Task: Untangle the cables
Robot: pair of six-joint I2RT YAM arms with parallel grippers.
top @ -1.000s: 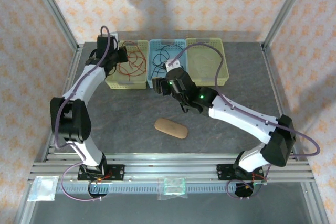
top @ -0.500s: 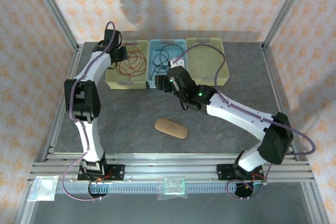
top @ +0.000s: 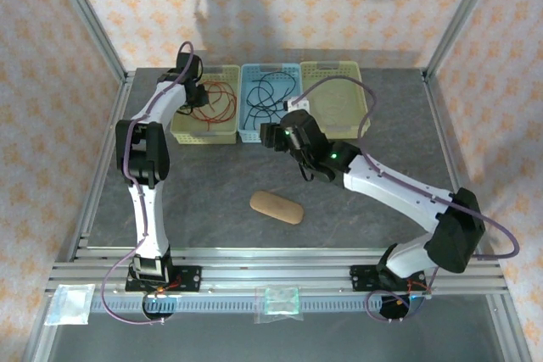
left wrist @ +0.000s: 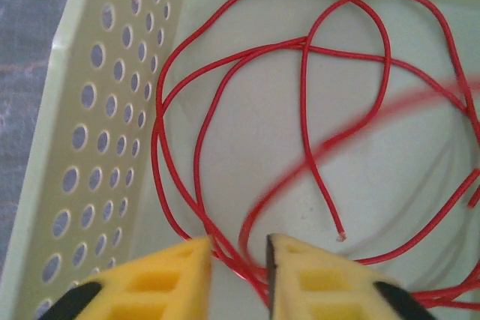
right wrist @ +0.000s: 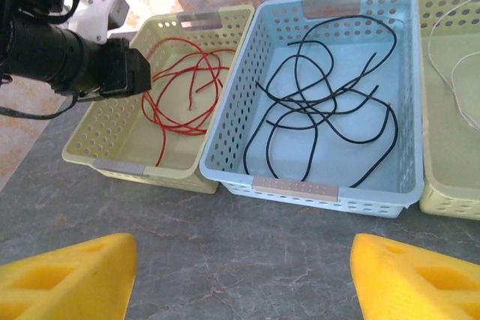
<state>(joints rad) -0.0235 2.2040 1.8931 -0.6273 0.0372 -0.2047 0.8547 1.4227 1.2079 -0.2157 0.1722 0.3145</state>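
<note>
Under the left gripper (left wrist: 238,275), jaws slightly parted, red cables (left wrist: 302,110) loop close to the basket wall (left wrist: 97,110). Ahead of the partly open right gripper (right wrist: 244,275), bare tabletop (right wrist: 247,222), then three baskets (top: 270,68): red, black cables (right wrist: 313,103), pale cables (right wrist: 431,50).

**Off-task items: baskets, pad, packets**

We see three perforated baskets side by side at upper centre: pale yellow basket (top: 204,136) on the left, blue basket (top: 271,67) in the middle, yellow-green basket (top: 331,65) on the right. Tan oval pad (top: 277,207) lies mid-frame on the grey table (top: 212,184). Clear packet (top: 69,304) lower left, greenish packet (top: 279,301) bottom centre.
</note>
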